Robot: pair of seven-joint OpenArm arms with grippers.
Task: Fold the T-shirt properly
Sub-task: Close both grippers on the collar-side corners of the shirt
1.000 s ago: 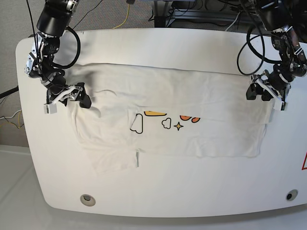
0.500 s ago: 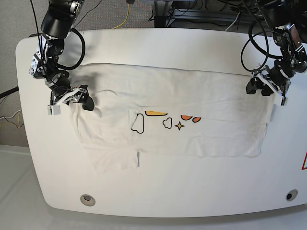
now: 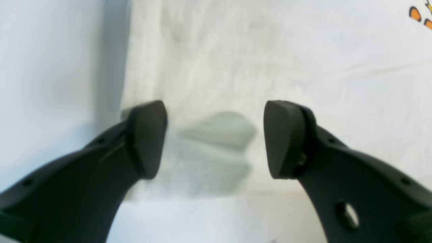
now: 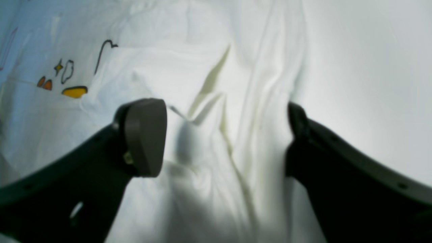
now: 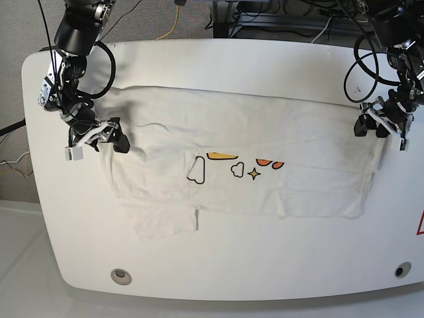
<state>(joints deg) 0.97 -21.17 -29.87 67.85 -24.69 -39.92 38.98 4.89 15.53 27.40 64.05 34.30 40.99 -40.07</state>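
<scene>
The white T-shirt [image 5: 278, 132] lies spread flat across the table [image 5: 232, 265], its cloud and orange star prints [image 5: 233, 167] near the middle. My left gripper [image 5: 381, 128] is at the shirt's right edge in the base view. In the left wrist view this left gripper [image 3: 216, 138] is open, its pads [image 3: 148, 138] just above the cloth [image 3: 256, 60] with nothing between them. My right gripper [image 5: 98, 138] is at the shirt's left edge. In the right wrist view the right gripper [image 4: 222, 135] is open over wrinkled cloth [image 4: 209, 84].
A sleeve part [image 5: 162, 222] sticks out at the shirt's lower left. Two round holes [image 5: 120, 275] [image 5: 402, 269] sit near the table's front edge, and a red mark [image 5: 420, 225] at the right edge. Cables [image 5: 173, 23] hang behind the table.
My left gripper has moved right toward the table edge, and the shirt's right edge and prints have shifted right with it. The right gripper has hardly moved.
</scene>
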